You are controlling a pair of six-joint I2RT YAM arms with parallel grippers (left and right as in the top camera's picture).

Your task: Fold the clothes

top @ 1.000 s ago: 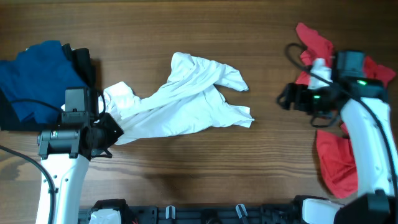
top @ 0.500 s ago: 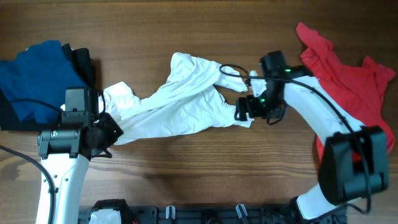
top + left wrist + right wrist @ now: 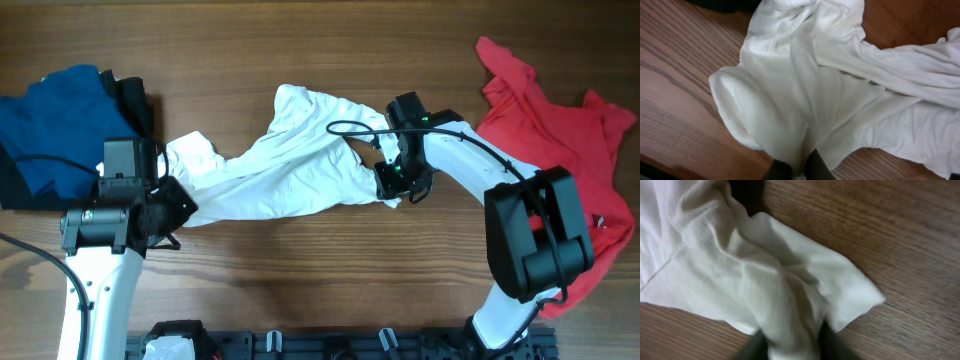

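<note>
Lost part of the blue garment (image 3: 60,115) past the left edge of the overhead view, and part of the red garment (image 3: 560,120) under the right arm (image 3: 530,235). Saw only a strip of the black garment (image 3: 137,105) beside the blue. Caught just dark finger stubs of the left gripper (image 3: 792,171) and right gripper (image 3: 792,347) at the wrist views' bottom edges, the right pair blurred, the white shirt (image 3: 830,90) cropped around both.
</note>
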